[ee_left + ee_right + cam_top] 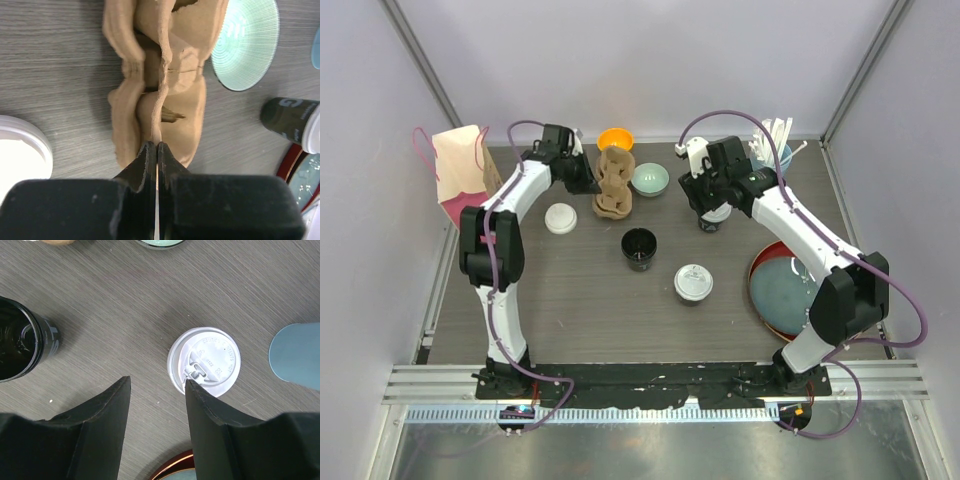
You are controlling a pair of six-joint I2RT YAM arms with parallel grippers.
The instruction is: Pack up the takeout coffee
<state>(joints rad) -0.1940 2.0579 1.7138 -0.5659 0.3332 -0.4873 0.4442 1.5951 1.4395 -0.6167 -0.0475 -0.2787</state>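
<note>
We list, in descending size: the table, dark wood grain, bearing all that follows. A pink paper bag stands at the far left corner. A round plate, red-rimmed with a blue-grey centre, lies at the right edge, partly under the right arm. A brown cardboard cup carrier lies at far centre. The left gripper is pinched tight on the carrier's thin left outer edge, which runs in between the two fingertips. A light-blue tumbler of white straws stands at the far right. A pale green bowl sits just right of the carrier, and an orange bowl sits behind it. A dark mug, open-topped, stands mid-table. The first lidded coffee cup stands right of the green bowl. The right gripper hangs above it, partly open and holding nothing; the lid shows just past one finger's tip, not in the gap. The second lidded coffee cup stands between mug and plate. A white lid lies left of the carrier; we cannot tell whether a cup stands beneath it.
</note>
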